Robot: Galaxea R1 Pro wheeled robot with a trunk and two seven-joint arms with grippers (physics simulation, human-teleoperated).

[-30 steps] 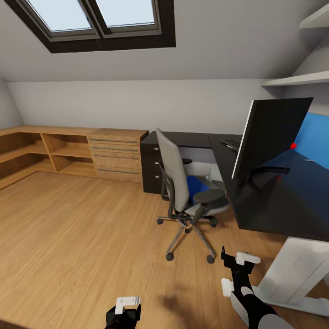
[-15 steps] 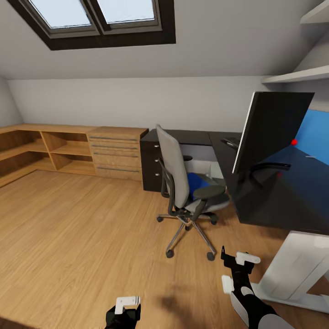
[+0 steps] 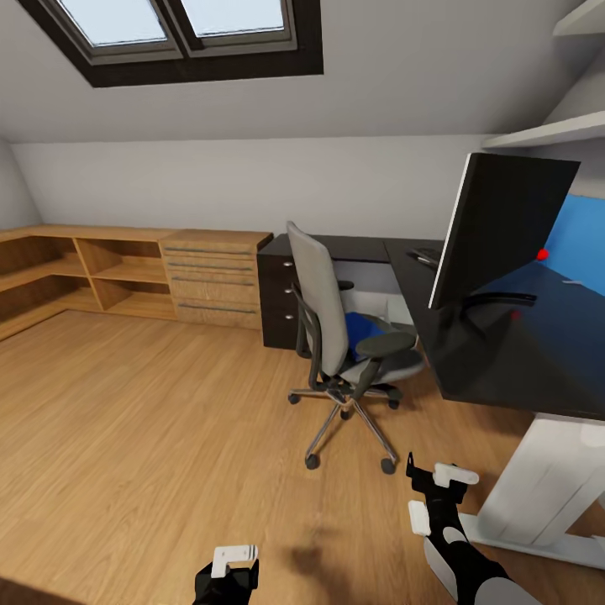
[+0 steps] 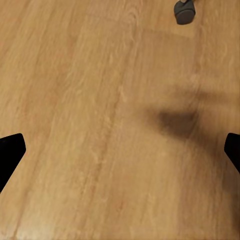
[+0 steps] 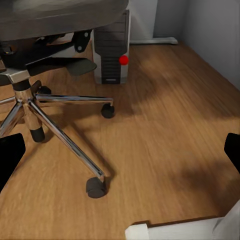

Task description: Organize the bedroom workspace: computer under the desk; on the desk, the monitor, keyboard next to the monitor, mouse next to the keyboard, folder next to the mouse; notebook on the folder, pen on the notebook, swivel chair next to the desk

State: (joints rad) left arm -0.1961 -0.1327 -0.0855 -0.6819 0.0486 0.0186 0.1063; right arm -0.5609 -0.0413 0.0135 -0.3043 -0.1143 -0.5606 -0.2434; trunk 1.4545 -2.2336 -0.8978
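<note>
While both empty, spread grippers, left (image 3: 234, 560) and right (image 3: 438, 494), hang low: folder (image 3: 363, 329), seemingly, on swivel chair (image 3: 340, 336).

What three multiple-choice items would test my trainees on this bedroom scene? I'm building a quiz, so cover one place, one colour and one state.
1. Where does the folder lie?
A. on the swivel chair's seat
B. on the desk
C. on the floor

2. What colour is the desk's back panel?
A. white
B. blue
C. green

3. How are the robot's hands?
A. both open and empty
B. left shut on a pen
C. right shut on the mouse

Answers:
1 A: the blue folder shows on the seat of the swivel chair, beside the desk.
2 B: the panel behind the monitor is bright blue.
3 A: the left hand and right hand hover over bare floor with fingers apart, holding nothing.
</note>
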